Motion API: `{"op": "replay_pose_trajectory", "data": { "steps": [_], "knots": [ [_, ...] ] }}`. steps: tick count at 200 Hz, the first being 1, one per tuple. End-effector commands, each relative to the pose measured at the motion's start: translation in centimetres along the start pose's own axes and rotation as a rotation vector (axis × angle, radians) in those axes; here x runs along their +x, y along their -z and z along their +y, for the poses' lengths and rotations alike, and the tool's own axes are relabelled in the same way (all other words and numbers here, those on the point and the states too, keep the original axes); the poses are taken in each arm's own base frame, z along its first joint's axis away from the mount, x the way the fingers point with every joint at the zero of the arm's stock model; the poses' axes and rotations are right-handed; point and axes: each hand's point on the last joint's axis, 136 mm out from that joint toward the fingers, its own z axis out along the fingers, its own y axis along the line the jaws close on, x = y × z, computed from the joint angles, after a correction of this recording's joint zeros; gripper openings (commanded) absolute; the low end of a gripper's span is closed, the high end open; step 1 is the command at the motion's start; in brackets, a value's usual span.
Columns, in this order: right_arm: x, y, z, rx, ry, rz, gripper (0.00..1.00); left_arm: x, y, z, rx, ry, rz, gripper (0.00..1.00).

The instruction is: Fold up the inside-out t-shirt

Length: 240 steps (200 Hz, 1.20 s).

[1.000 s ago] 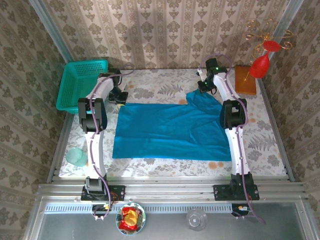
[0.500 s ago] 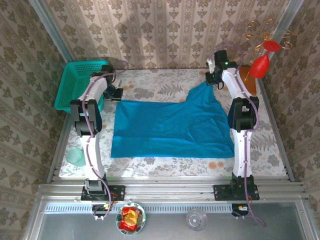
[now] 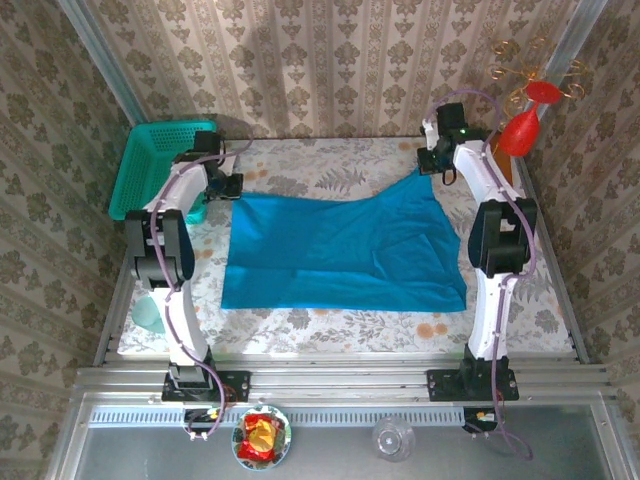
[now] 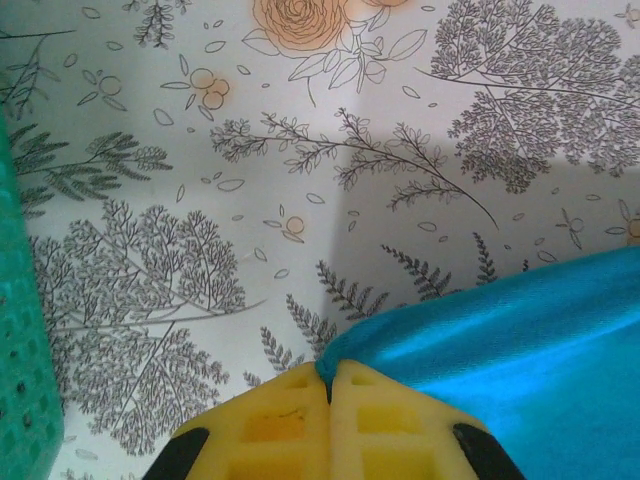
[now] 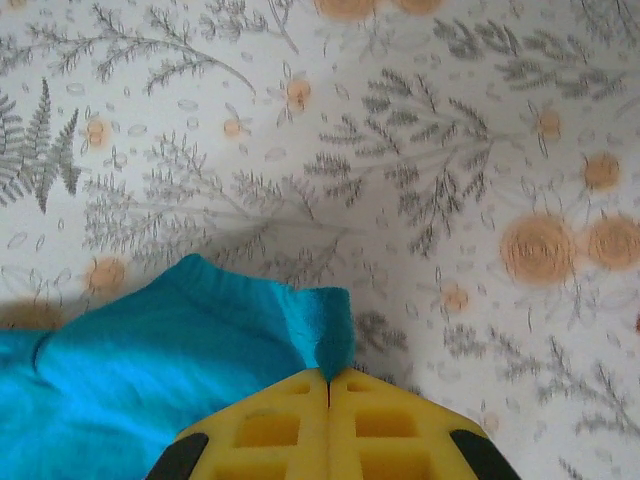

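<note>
Left claw (image 4: 328,372) pinching shut on t-shirt (image 3: 340,250) corner at 10 o'clock, right claw (image 5: 328,375) likewise at 2. Both spreading outward, far edge lifting clear of worktop (image 3: 320,165), readying fold.

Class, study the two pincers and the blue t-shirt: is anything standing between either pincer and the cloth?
Nothing visible does. The left pincer and the right pincer are each shut directly on a far corner of the t-shirt. The teal basket sits beside the left one, off the cloth.

Bright even light, soft shadows, sharp focus
</note>
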Motion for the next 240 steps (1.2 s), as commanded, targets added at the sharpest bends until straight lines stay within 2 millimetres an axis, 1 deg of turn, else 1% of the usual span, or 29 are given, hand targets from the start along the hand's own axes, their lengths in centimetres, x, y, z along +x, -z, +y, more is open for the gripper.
{"op": "replay_pose_trajectory", "data": {
  "steps": [1,50,71,87,93,124,146,168,178,180,184,214,240],
  "knots": [
    [-1.0,4.7,-0.1,0.025,-0.048,-0.089,0.00,-1.2,2.4,-0.2,0.008,0.048,-0.109,0.00],
    [4.4,7.8,0.2,0.031,-0.135,-0.048,0.00,2.1,3.6,-0.4,0.008,0.115,-0.122,0.00],
    [6.5,9.0,0.4,0.033,-0.168,-0.038,0.00,3.5,4.0,0.0,-0.012,0.134,-0.115,0.00],
    [8.1,9.4,0.6,0.034,-0.189,-0.023,0.00,4.9,4.2,0.2,-0.021,0.156,-0.101,0.00],
    [8.8,9.7,0.7,0.036,-0.195,-0.016,0.00,5.1,4.5,0.2,-0.024,0.163,-0.105,0.00],
    [12.2,10.9,0.4,0.070,-0.214,0.017,0.00,8.1,5.0,1.2,-0.049,0.219,-0.080,0.01],
    [14.9,11.1,0.6,0.077,-0.230,0.049,0.00,9.5,5.3,1.5,-0.044,0.256,-0.078,0.02],
    [17.2,11.1,0.4,0.099,-0.255,0.076,0.00,11.0,5.0,1.3,-0.033,0.273,-0.058,0.03],
    [18.5,10.7,0.4,0.109,-0.268,0.097,0.00,11.7,4.9,1.3,-0.033,0.282,-0.051,0.03],
    [18.3,11.2,0.3,0.109,-0.272,0.077,0.00,11.8,4.9,1.2,-0.032,0.284,-0.050,0.03],
    [18.6,11.4,0.3,0.115,-0.278,0.071,0.00,12.0,4.8,1.2,-0.030,0.287,-0.049,0.03],
    [20.8,11.1,0.3,0.124,-0.317,0.080,0.00,13.4,4.4,1.0,-0.016,0.307,-0.033,0.04],
    [22.7,11.0,-0.1,0.161,-0.362,0.094,0.04,14.4,4.1,0.9,-0.017,0.326,-0.020,0.06]
  ]
}}
